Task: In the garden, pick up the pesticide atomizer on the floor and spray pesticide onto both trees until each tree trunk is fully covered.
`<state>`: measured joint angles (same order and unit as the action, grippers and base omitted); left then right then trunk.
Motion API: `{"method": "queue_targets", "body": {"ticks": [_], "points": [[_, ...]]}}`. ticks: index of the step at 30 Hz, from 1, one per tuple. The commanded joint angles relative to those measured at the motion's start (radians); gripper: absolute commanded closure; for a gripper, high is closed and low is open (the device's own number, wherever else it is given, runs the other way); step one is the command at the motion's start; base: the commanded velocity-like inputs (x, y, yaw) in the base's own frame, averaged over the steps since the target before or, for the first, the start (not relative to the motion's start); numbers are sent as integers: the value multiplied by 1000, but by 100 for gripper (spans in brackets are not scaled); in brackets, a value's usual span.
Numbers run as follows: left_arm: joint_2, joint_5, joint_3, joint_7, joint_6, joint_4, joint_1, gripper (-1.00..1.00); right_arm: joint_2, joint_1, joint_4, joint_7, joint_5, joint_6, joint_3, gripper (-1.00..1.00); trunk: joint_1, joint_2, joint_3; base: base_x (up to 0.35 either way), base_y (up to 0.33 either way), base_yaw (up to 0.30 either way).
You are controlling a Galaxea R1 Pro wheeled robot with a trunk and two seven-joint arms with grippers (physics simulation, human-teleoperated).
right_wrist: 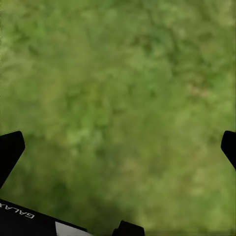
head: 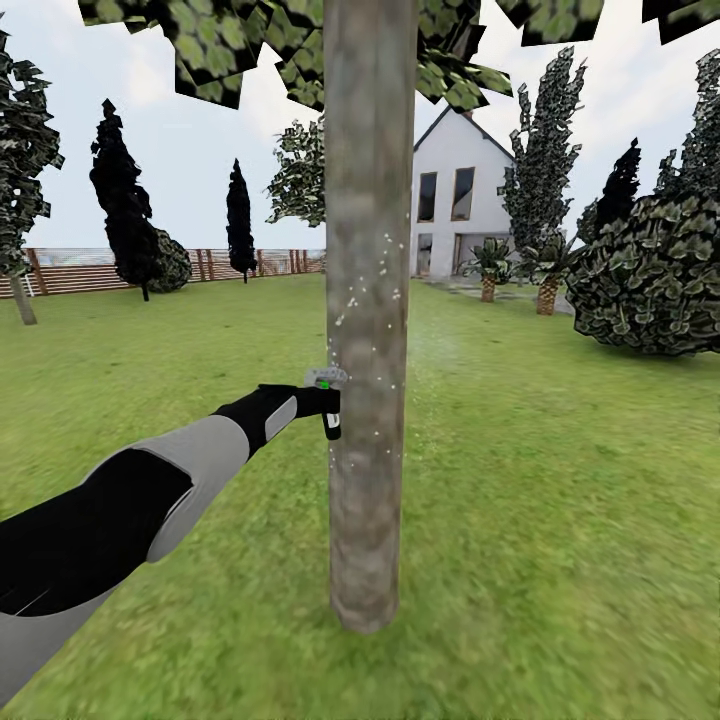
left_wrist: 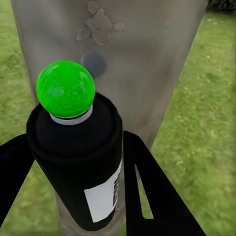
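A thick, mottled grey-brown tree trunk point(head: 368, 300) rises straight ahead on the lawn, its leaves point(head: 250, 40) high overhead. My left gripper point(head: 322, 402) is shut on the pesticide atomizer point(head: 328, 380) and holds it right against the trunk's left side. In the left wrist view the atomizer point(left_wrist: 78, 162) is a black canister with a white label and a bright green ball on top, clamped between my left gripper's point(left_wrist: 73, 142) black fingers, with the trunk point(left_wrist: 147, 59) just behind it. White specks dot the bark. My right gripper point(right_wrist: 120, 147) hangs open over grass.
Another leafy tree point(head: 20, 150) stands at the far left by the brown slat fence point(head: 90, 270). Dark conifers point(head: 125, 200) line the back, a white house point(head: 455, 200) and short palms point(head: 545, 275) sit beyond, and a big shrub point(head: 655, 275) lies to the right.
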<state>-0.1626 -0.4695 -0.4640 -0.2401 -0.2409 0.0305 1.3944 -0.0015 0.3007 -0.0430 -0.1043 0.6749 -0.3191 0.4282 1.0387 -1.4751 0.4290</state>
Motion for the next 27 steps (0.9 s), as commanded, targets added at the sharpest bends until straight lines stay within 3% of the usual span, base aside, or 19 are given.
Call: {"method": "queue_targets", "body": {"ticks": [1, 15, 27], "points": [[0, 0, 1, 1, 0, 0, 0, 100, 0, 0, 0, 0, 0, 0, 0, -100, 0, 0, 0, -1, 0, 0], [-1, 2, 0, 0, 0, -1, -1, 100, 0, 0, 0, 0, 0, 0, 1, -100, 0, 0, 0, -49, 0, 0], [-2, 2, -2, -1, 0, -1, -59, 100, 0, 0, 0, 0, 0, 0, 0, -100, 0, 0, 0, 0, 0, 0]]}}
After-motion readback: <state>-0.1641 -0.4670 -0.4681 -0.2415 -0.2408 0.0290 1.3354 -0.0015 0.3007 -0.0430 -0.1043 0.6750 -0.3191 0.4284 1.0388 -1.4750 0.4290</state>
